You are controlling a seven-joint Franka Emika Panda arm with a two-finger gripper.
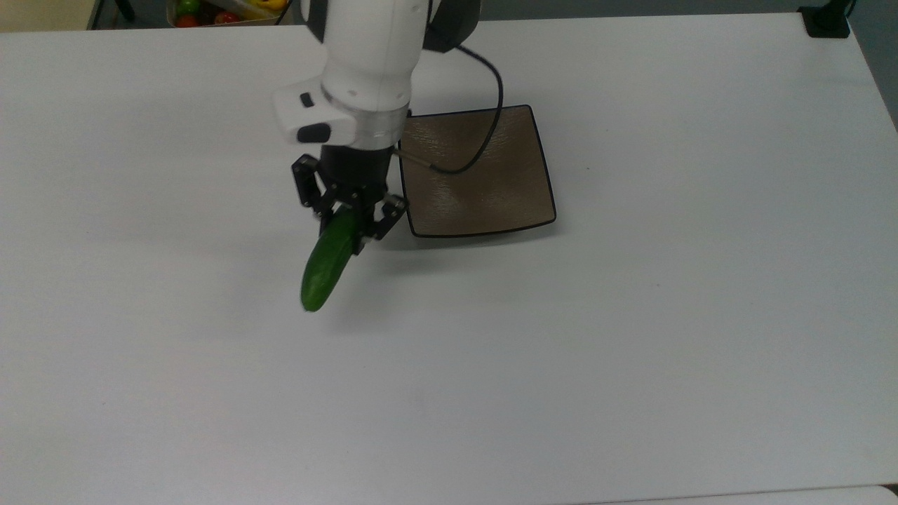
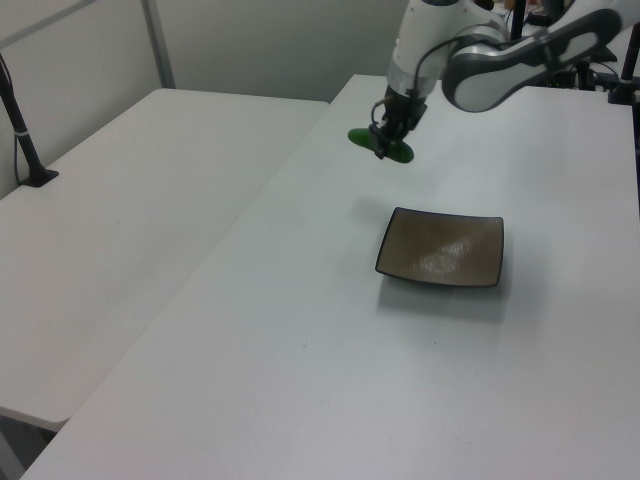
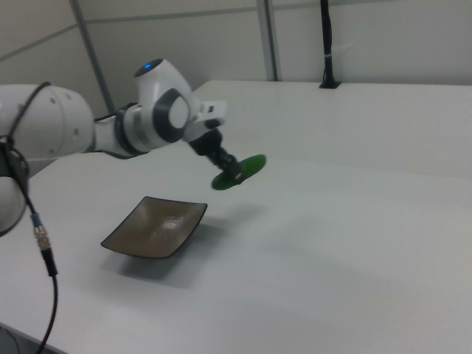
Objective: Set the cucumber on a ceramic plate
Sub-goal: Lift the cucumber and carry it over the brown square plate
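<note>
one cucumber [image 1: 327, 258]; one ceramic plate [image 1: 491, 200]; one gripper [image 1: 349, 219]; two white tables [image 2: 120, 250]

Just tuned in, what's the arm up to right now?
The gripper is shut on the cucumber around its middle and holds it in the air above the white table. In the top view it sits just left of the brown plate, which has nothing on it. The cucumber is not yet over the plate.
</note>
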